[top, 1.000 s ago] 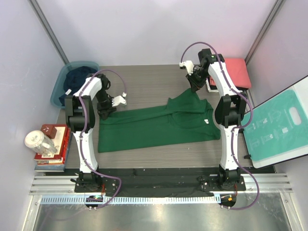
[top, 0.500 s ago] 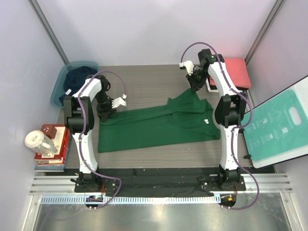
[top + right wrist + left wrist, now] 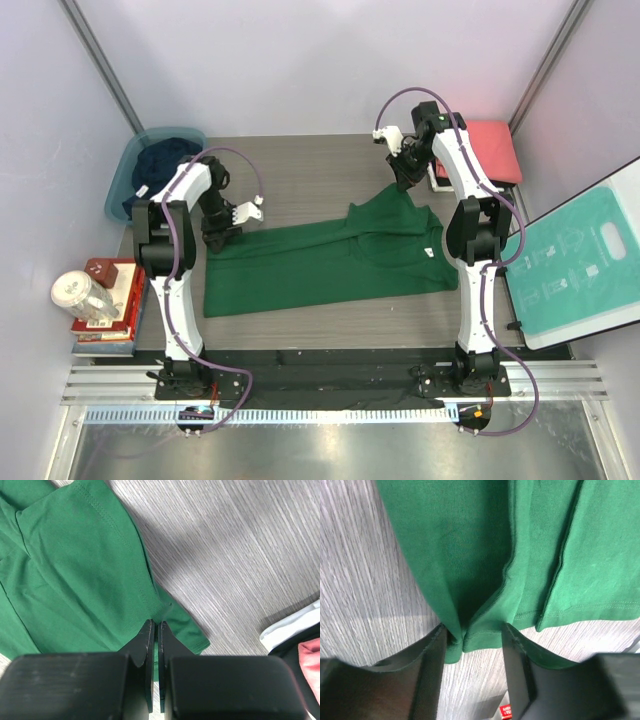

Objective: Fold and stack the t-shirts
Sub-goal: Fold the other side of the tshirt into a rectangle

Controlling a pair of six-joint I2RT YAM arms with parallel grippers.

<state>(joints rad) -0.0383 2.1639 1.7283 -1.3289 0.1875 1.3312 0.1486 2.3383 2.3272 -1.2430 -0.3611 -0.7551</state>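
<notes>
A dark green t-shirt (image 3: 320,265) lies spread across the middle of the table. My left gripper (image 3: 215,238) is down at its far left corner. In the left wrist view the gripper (image 3: 475,630) is open, with the corner of the green t-shirt (image 3: 470,540) loose between its fingers. My right gripper (image 3: 405,182) is at the shirt's far right end. In the right wrist view it (image 3: 156,625) is shut on a fold of the green t-shirt (image 3: 75,580) near a sleeve hem. A navy t-shirt (image 3: 165,160) lies in the tub. A folded coral-red t-shirt (image 3: 490,148) tops a stack at the back right.
The teal tub (image 3: 120,185) stands at the back left. A jar on books (image 3: 100,295) sits left of the left arm. The teal-and-white board (image 3: 575,265) leans at the right. The edge of the coral, black and white stack (image 3: 310,660) shows close to my right gripper.
My left wrist has shifted slightly at the shirt's left corner. The right arm and the green t-shirt have stayed where they were.
</notes>
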